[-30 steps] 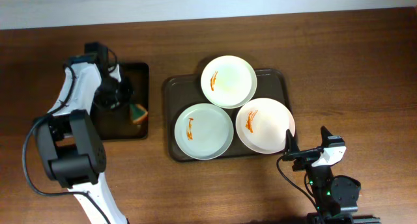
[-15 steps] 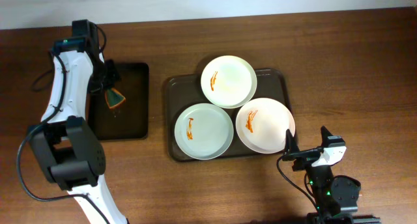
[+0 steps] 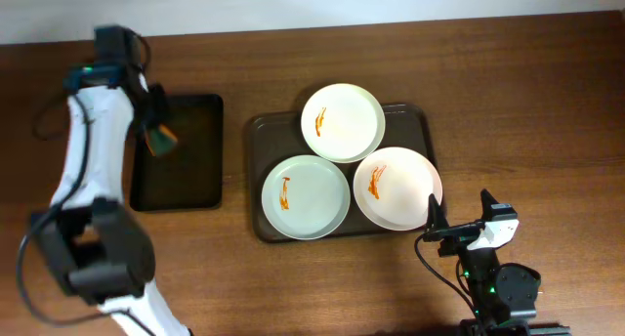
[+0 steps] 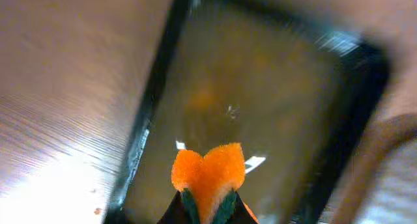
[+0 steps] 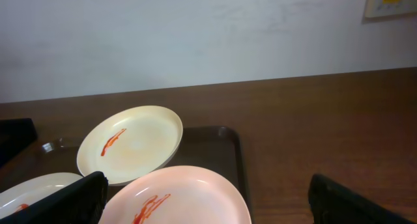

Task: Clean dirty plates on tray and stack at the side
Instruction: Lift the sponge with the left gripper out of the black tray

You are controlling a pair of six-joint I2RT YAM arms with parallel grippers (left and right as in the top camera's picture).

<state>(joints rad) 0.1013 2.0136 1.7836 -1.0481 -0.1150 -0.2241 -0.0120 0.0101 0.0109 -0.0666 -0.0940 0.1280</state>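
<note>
Three dirty plates lie on the brown tray (image 3: 256,131) in the overhead view: a cream plate (image 3: 342,121) at the back, a pale green plate (image 3: 305,196) and a pink plate (image 3: 395,188) in front, each with a red smear. Well apart to the left, over the small black tray (image 3: 190,175), the left jaws are closed on an orange and green sponge (image 3: 159,137).

The left wrist view shows the sponge pinched only at its lower end and folded.

In the right wrist view the right jaws stand wide apart and hold nothing, near the pink plate.

I think the sponge may slip out on the way across, because the hold is shallow. The plates also seem to overlap at their rims, so a push on one could tilt its neighbour.
</note>
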